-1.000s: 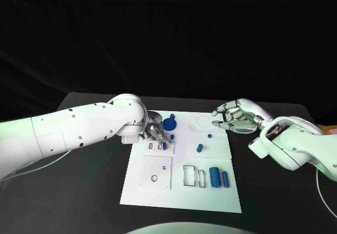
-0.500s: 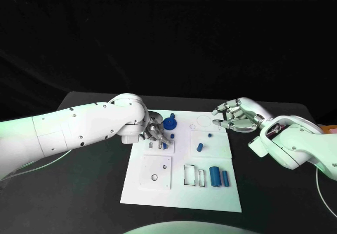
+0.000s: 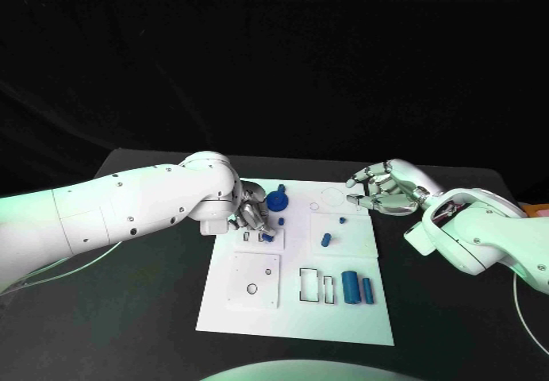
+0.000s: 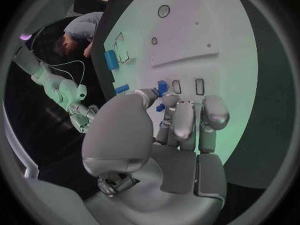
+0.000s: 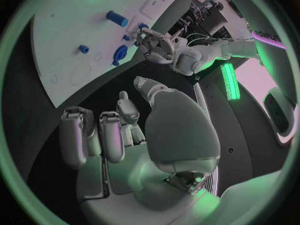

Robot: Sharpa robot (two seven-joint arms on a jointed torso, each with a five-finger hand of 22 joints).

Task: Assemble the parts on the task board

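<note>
Evidently little is completed: one small blue part [image 3: 266,236] is pinched by the left hand [image 3: 254,216] over slots on the task board [image 3: 300,317], other parts [image 3: 356,287] lie loose, and the right hand [image 3: 383,189] is held curled, empty.

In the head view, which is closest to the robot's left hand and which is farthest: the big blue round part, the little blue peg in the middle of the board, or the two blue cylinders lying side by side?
From the left hand:
1. Big blue round part, right beside the fingers, at the white task board's far end.
2. Little blue peg, mid-board, toward the right hand's side.
3. Two blue cylinders, near the board's close end, farthest.
</note>
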